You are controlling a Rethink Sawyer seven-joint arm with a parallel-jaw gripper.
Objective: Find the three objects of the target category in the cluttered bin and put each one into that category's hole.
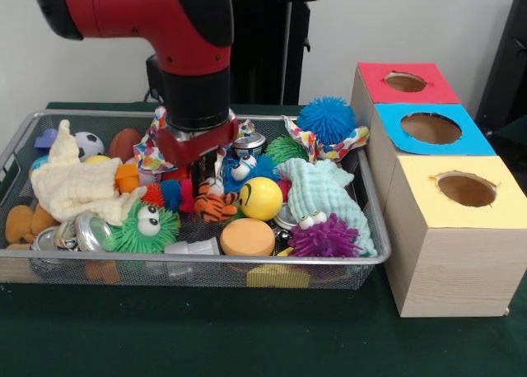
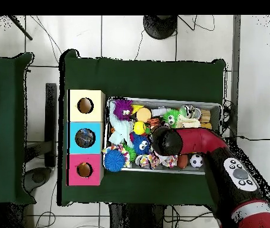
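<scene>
The wire mesh bin (image 1: 375,229) holds many toys; it also shows in the overhead view (image 2: 215,107). My gripper (image 1: 198,182) reaches down into the middle of the clutter, just left of an orange striped plush (image 1: 216,204). The toys hide its tips. In the overhead view the arm's wrist (image 2: 167,142) covers it. A tan-orange soft shape (image 1: 18,222) lies at the bin's left end; I cannot tell if it is a plush animal. No tan-brown plush with a pale face shows clearly. The red-topped box's hole (image 1: 405,81) is the farthest of three, also seen in the overhead view (image 2: 84,170).
Blue-topped (image 1: 431,128) and yellow-topped (image 1: 466,189) boxes stand right of the bin. In the bin: cream cloth (image 1: 78,183), green spiky ball with eyes (image 1: 146,225), purple spiky ball (image 1: 325,237), blue spiky ball (image 1: 327,118), yellow ball (image 1: 261,198), mint cloth (image 1: 325,192).
</scene>
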